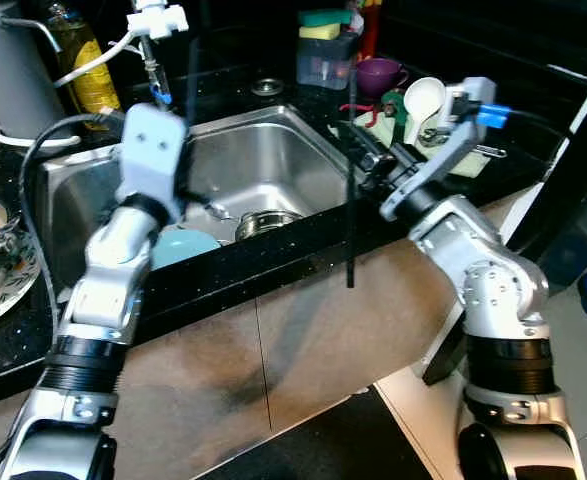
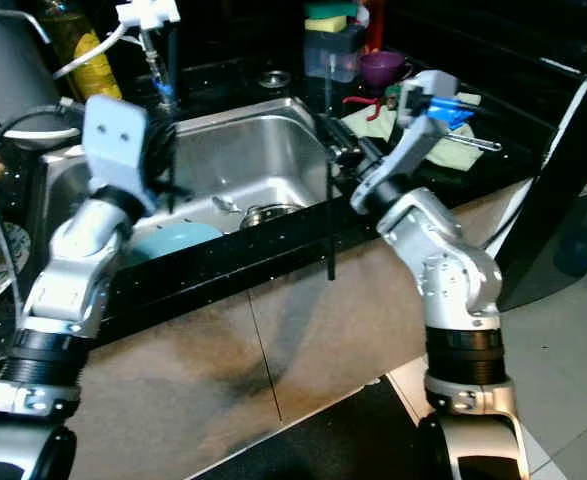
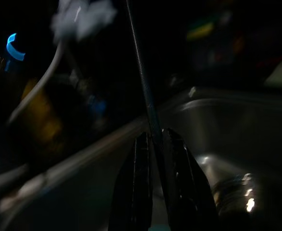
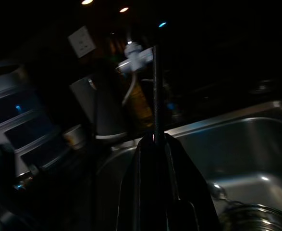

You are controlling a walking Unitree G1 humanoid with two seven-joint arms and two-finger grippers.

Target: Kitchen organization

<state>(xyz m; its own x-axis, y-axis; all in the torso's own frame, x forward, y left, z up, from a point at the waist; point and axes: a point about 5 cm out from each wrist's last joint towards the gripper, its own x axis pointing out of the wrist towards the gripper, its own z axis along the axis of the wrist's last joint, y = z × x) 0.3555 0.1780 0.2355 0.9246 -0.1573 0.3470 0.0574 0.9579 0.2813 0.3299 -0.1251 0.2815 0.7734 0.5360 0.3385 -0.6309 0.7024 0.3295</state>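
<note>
both grippers, left gripper (image 3: 153, 144) and right gripper (image 4: 156, 144), each pinch a thin black rod upright over the steel sink (image 1: 273, 150); likely mid-carry, a place to put the rods comes next.

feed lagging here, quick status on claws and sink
Both claws over sink, each shut on a thin black rod. Light blue bowl and spoon in basin.

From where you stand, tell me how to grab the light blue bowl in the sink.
I'd pinch the light blue bowl by its far rim, from above: it sits low against the near wall of the sink, near edge hidden by the counter. The left gripper is closest, but shut on a thin black rod.
</note>
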